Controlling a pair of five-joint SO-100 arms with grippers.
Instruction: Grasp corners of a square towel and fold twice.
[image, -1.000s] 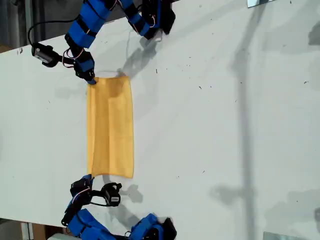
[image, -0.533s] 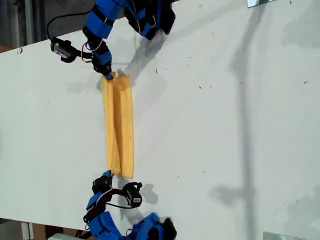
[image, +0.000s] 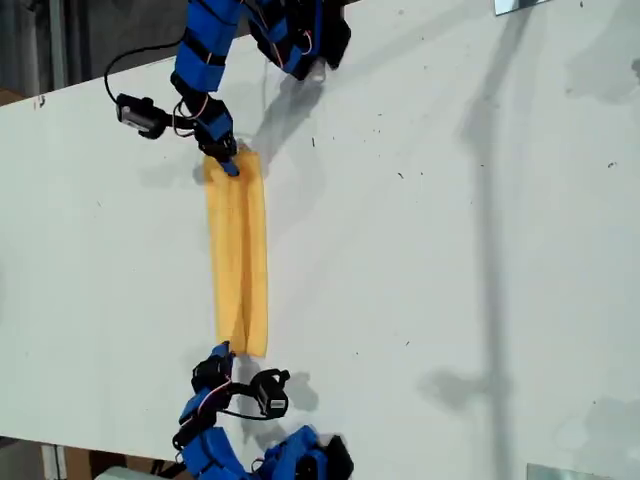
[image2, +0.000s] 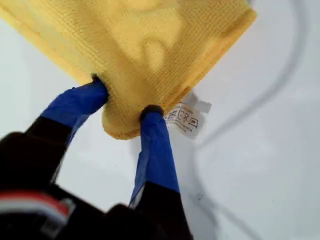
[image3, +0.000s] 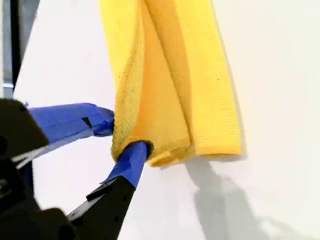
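1. While my first gripper (image2: 124, 97) and my second gripper (image3: 125, 136) each pinch a towel (image: 238, 255) corner (image2: 120, 127), the second fold looks midway.
2. The towel lies on the bench (image: 450, 250), a strip running 12 to 6 in the exterior view.
3. The next move calls for carrying both corners level toward 3 o'clock before releasing them.

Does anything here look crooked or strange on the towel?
Nothing is damaged. The towel is mid-fold, one edge lifted and only partly laid over. My first gripper and my second gripper each pinch an end; a white tag sticks out.

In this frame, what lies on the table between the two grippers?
Only the towel. In the exterior view it runs as a narrow folded strip from one gripper to the other, each pinching an end; no other object lies on that stretch.
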